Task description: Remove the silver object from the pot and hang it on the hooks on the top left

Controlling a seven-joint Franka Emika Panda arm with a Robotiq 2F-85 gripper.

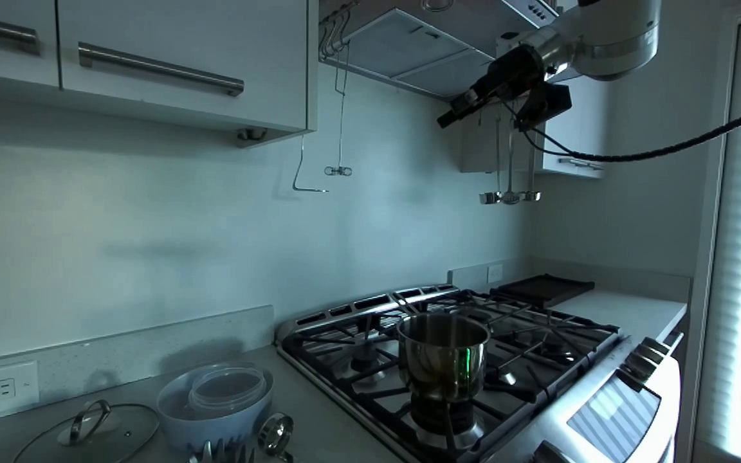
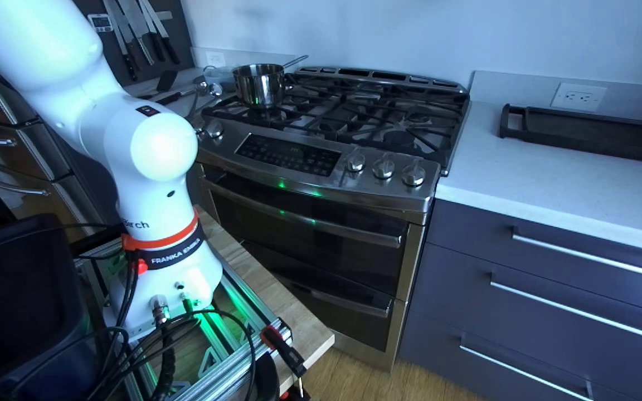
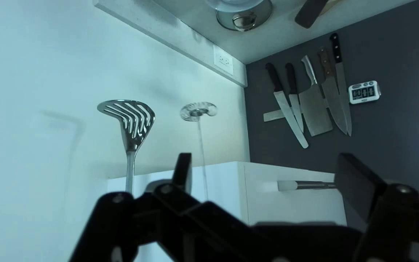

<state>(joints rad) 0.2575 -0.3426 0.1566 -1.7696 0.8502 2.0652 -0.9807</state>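
Both slotted turner point(image 3: 133, 140) & coil whisk point(image 3: 198, 111) (can't tell which = task obj.) hang higher than pot point(image 1: 444, 363), apart from gripper point(image 3: 266, 165), jaws wide. In an exterior view, L of pot: bowl point(image 1: 210, 421), lid point(image 1: 113, 432); up-L: cabinet point(image 1: 184, 32) part-hiding turner.

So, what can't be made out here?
Spatula, top end: behind the cabinet in an exterior view, behind the gripper in the wrist view.
Pot, inside floor: hidden by its near wall in both exterior views.
Oven panel, markings: too small to read in an exterior view.
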